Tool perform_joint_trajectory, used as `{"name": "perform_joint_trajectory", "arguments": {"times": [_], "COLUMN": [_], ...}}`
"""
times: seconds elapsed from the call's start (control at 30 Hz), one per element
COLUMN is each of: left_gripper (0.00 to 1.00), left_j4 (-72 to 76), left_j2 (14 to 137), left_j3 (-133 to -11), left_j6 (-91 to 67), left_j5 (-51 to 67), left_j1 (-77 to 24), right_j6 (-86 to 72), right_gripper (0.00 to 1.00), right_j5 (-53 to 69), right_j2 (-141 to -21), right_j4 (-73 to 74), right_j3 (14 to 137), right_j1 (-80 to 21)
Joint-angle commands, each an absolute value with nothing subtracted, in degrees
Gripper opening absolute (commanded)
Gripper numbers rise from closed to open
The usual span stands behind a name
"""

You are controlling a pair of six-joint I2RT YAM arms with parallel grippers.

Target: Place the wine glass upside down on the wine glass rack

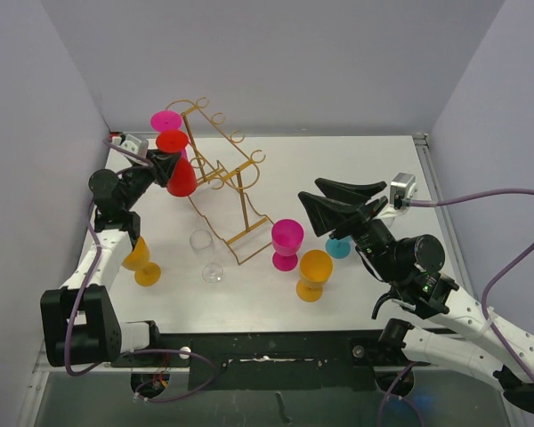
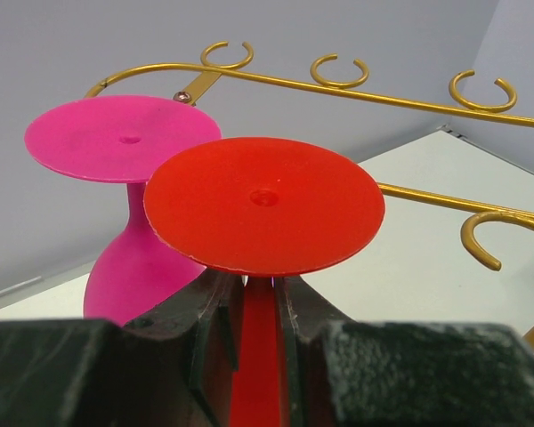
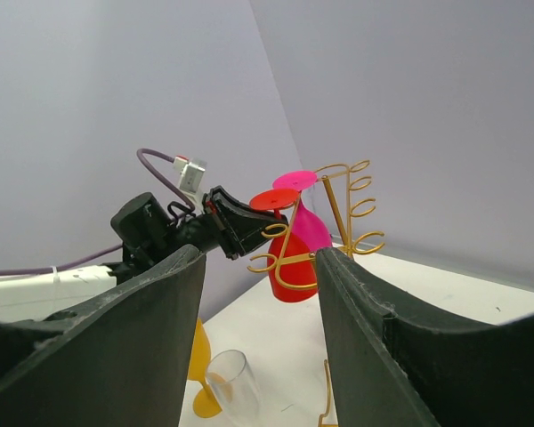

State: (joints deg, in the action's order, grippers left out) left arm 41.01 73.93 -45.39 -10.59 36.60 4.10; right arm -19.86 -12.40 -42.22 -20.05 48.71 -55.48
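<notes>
Inverted red wine glass (image 2: 263, 205) in left gripper (image 2: 258, 298); foot up, stem near-vertical

A red wine glass (image 2: 263, 205), a magenta glass (image 2: 116, 138), a gold wine glass rack (image 2: 400, 100) (shiny wire), a white desk (image 1: 374, 160).

I see two arms that look alike. The left arm (image 1: 91, 265) and the right arm (image 1: 467, 345) have white tubes between fat, round black joints. The left gripper (image 1: 171, 165) and the right gripper (image 1: 309, 189) are black, and each has two long pointy fingers. Up close, the fingers (image 3: 392, 356) look rough and bumpy. A small silver box (image 1: 402, 189) is fixed to the right wrist, and I see one more (image 1: 135, 142) on the left wrist. A thin purple cable (image 1: 481, 195) comes out of each box. A tiny green light (image 1: 424, 287) glows on the right arm. Both bases are black.
</notes>
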Motion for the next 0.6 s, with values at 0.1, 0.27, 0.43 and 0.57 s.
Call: {"name": "perform_joint_trajectory", "arguments": {"times": [0.1, 0.27, 0.43, 0.57], "left_gripper": [0.00, 0.00, 0.00, 0.00], "left_j4": [46.6, 46.8, 46.8, 46.8], "left_j2": [74.1, 75.0, 75.8, 76.3], "left_j3": [-48.3, -48.9, -49.3, -49.6], "left_j6": [-11.8, -12.6, -12.8, -12.9], "left_j5": [38.0, 39.0, 39.4, 40.1], "left_j1": [3.5, 3.5, 3.4, 3.3], "right_j6": [-19.9, -19.7, -19.6, -19.6], "right_gripper": [0.53, 0.53, 0.54, 0.54], "right_j5": [-12.3, -12.2, -12.2, -12.2], "right_j2": [-42.3, -42.8, -42.9, -43.1], "right_j4": [-22.1, -21.7, -21.6, -21.8], "right_j3": [49.9, 50.5, 50.7, 50.7], "right_j1": [-55.2, -55.1, -55.1, -55.2]}}
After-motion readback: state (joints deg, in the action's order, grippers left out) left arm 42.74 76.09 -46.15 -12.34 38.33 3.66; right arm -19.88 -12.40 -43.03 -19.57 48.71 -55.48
